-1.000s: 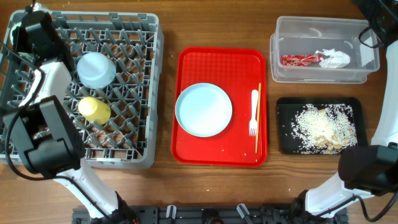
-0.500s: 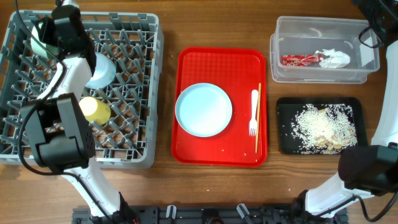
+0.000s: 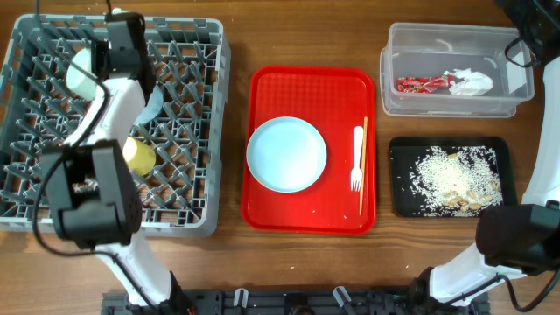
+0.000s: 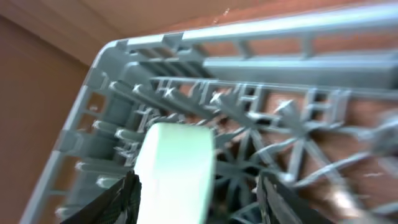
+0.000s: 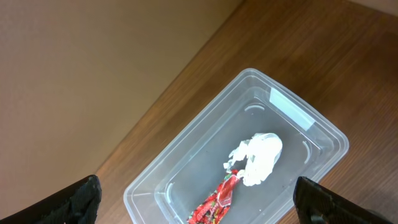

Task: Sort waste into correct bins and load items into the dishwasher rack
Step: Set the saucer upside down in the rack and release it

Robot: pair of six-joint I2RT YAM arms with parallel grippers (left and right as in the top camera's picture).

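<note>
Overhead, the rack [image 3: 175, 223] holds a yellow cup [image 3: 138, 154] near and, farther left, a green bowl [image 3: 80, 73] tilted between the left gripper's [image 4: 200, 199] parted, loosened fingers. The right gripper [image 5: 202, 199] hangs wide open over the far-right tub [image 5: 199, 149].

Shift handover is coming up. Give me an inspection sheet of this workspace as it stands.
surface: wooden table, no spill seen.
job's things: pale green bowl, yellow cup and pale blue bowl in the grey rack; plate, fork and chopsticks on the red tray; wrapper and tissue in the clear tub; rice scraps in the black tray.
clutter: nothing seen.
grippers: left gripper open astride the green bowl; right gripper open, empty, above the tub.
cables: dark loop over the tub's far right corner.
surroundings: black rail at the table's near edge.
</note>
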